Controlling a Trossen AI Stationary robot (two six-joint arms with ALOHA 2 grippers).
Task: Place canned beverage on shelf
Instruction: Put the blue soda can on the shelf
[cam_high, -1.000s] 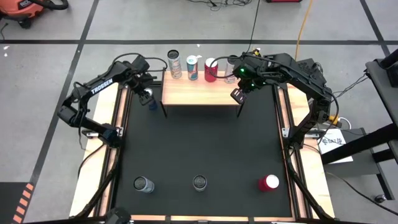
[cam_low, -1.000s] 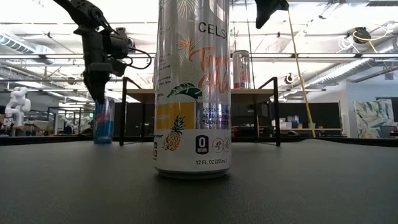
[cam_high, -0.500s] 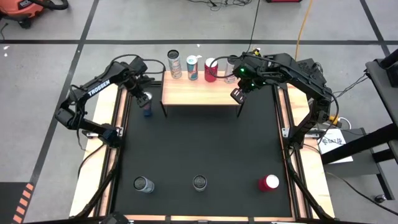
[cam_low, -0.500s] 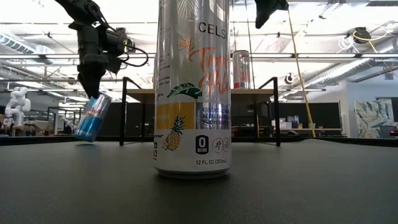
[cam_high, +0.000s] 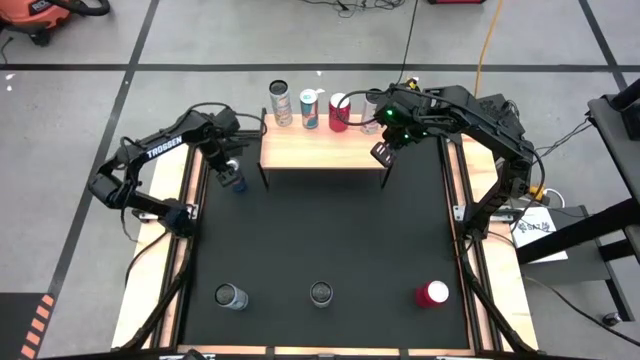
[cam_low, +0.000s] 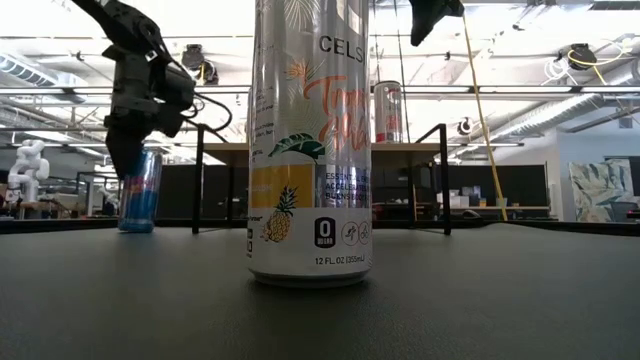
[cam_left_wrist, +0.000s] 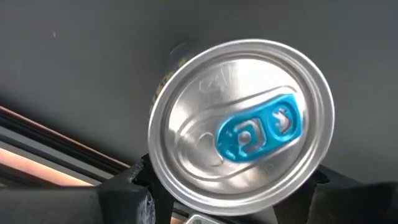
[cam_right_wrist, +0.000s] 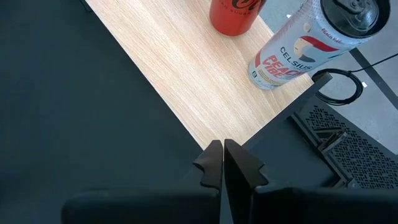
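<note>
My left gripper is shut on a blue and silver can at the mat's far left, just left of the shelf. The can stands about upright in the low view. The shelf is a light-wood board on black legs with several cans along its far edge. My right gripper is shut and empty, over the shelf's right front corner; it also shows in the right wrist view. My left gripper pinches the can's upper wall just under the rim between its two fingers, on opposite sides. The fingers come from above, pointing down. The can is about upright, silver top with blue tab up; whether its base touches the mat I cannot tell.
On the shelf stand a silver can, a white and blue can, a red can and a Celsius can. Near the mat's front edge stand two silver cans and a red can.
My left gripper has carried the blue can toward the table's left and a little toward the near edge. The can tipped over at an angle half a second ago and now stands about upright again. My right gripper has kept still.
</note>
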